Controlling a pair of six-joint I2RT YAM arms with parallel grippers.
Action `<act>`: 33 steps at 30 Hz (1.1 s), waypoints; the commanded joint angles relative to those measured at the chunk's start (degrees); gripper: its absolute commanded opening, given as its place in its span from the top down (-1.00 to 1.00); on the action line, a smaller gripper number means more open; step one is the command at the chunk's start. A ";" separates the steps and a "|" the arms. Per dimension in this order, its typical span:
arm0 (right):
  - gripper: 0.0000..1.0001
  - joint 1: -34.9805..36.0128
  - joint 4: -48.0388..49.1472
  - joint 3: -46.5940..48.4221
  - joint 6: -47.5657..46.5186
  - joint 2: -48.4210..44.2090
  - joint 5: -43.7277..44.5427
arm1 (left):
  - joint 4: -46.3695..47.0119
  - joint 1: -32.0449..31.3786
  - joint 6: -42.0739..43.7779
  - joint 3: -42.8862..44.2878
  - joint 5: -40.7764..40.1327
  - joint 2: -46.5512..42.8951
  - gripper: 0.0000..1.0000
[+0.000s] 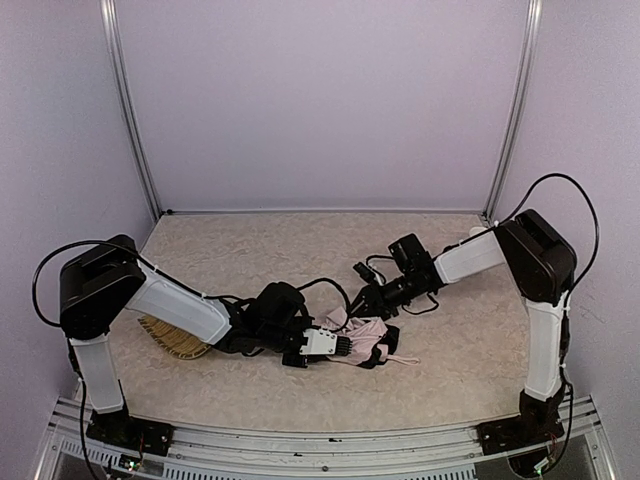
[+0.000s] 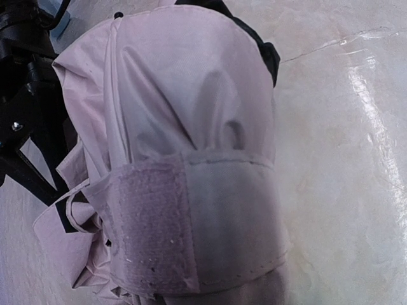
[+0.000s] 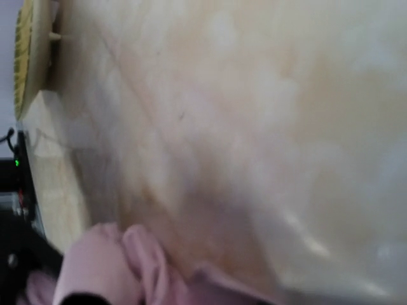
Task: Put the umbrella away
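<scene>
Left pincer (image 1: 303,347): closed on the pink fabric of the umbrella (image 1: 368,338). The fingers themselves show at the left of the wrist view, where the fabric fills much of the frame.

Right pincer (image 1: 362,303): tip at the far side of the bundle, its black frame against the fabric on that side. How far it is spread: cannot tell. Its own view is blurred and shows mostly worktop, with a fold of pink at the lower left.

Umbrella, position: middle of the worktop (image 1: 300,250), nearer the near edge than the far one.

Umbrella, long axis: roughly parallel to the near edge. The canopy end points toward the right edge.

Umbrella, appearance: folded into a short, crumpled bundle of pale pink fabric, with black lining (image 2: 254,38) showing at the far end. A fuzzy fastening strap (image 2: 159,222) lies across the bundle. A thin pink strip trails onto the worktop toward the right.

Straw tray (image 1: 175,338): near the left edge, partly under the left arm, well apart from the umbrella.
</scene>
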 commanded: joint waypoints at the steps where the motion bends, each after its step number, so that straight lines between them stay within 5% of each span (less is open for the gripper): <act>1: 0.61 -0.11 -0.26 3.90 1.97 3.32 -0.19 | -11.03 -1.09 0.15 -1.30 0.70 3.59 1.00; 4: 1.00 -0.73 -0.56 5.09 1.15 2.42 -1.06 | -12.12 -1.06 0.17 -1.29 1.21 3.34 1.00; 25: 1.00 -5.25 -5.82 16.12 -9.44 -3.93 6.56 | -16.36 -1.24 -0.46 -0.13 4.44 3.93 1.00; 33: 0.33 -4.71 -13.35 3.89 -18.67 -17.24 17.50 | -18.74 0.73 -3.95 2.03 9.34 5.20 1.00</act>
